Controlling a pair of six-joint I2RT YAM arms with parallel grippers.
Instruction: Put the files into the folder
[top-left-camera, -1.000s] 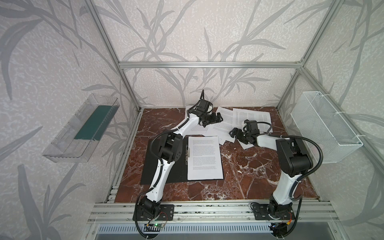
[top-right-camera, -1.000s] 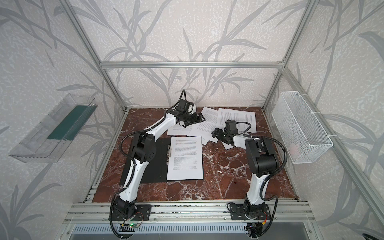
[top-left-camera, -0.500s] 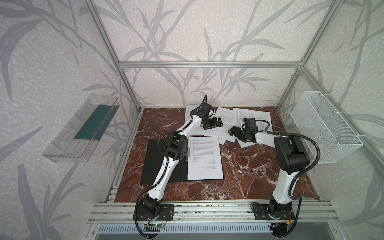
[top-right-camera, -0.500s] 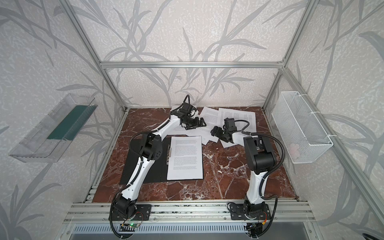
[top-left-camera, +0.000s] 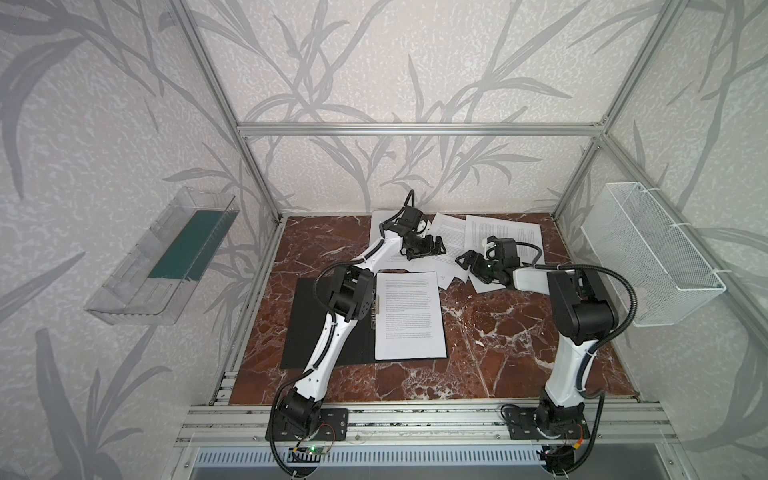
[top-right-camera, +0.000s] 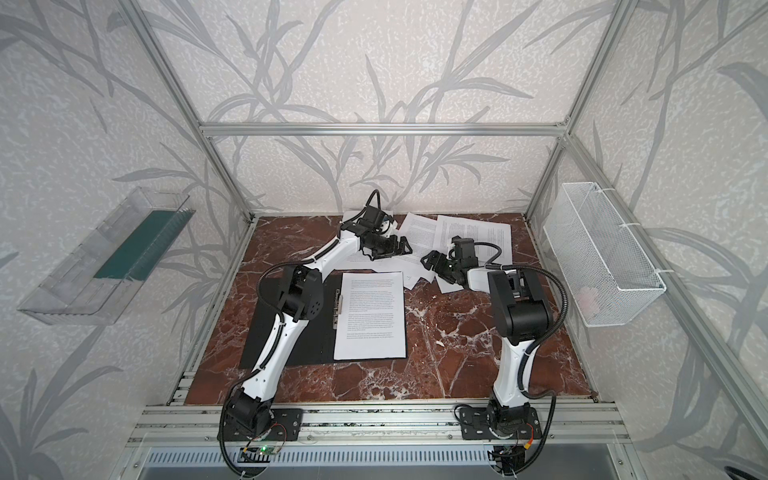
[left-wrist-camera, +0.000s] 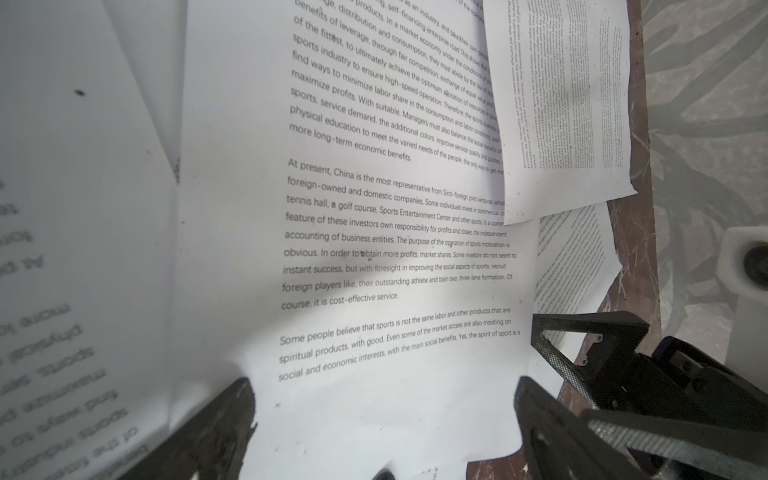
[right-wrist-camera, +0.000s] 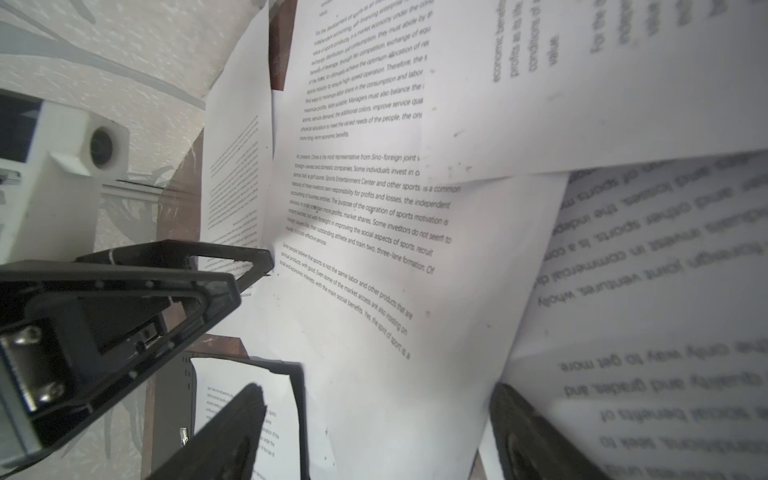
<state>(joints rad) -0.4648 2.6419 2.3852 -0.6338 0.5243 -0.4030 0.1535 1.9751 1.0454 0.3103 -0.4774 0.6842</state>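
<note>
The folder (top-left-camera: 307, 324) (top-right-camera: 270, 332) lies open at the left-centre, black inside up, with one printed sheet (top-left-camera: 409, 316) (top-right-camera: 370, 316) on its right half. Several loose files (top-left-camera: 503, 232) (top-right-camera: 473, 232) overlap at the back of the table. My left gripper (top-left-camera: 436, 245) (top-right-camera: 402, 244) (left-wrist-camera: 384, 386) hangs open low over a text sheet (left-wrist-camera: 374, 228). Close to its right, my right gripper (top-left-camera: 467, 262) (top-right-camera: 430, 259) (right-wrist-camera: 376, 395) is also open over the same pile, nothing between its fingers. The right wrist view shows the folder's corner (right-wrist-camera: 170, 395) and the left gripper (right-wrist-camera: 253, 276).
A clear plastic tray (top-left-camera: 162, 262) hangs on the left wall and a white wire basket (top-left-camera: 652, 253) on the right wall. The marble table (top-left-camera: 519, 345) ends at an aluminium rail (top-left-camera: 415, 415) in front. Frame posts stand at the back corners.
My left arm has come down, lowering its gripper over nearly the same spot. The right gripper has barely shifted and its jaws look a little narrower.
</note>
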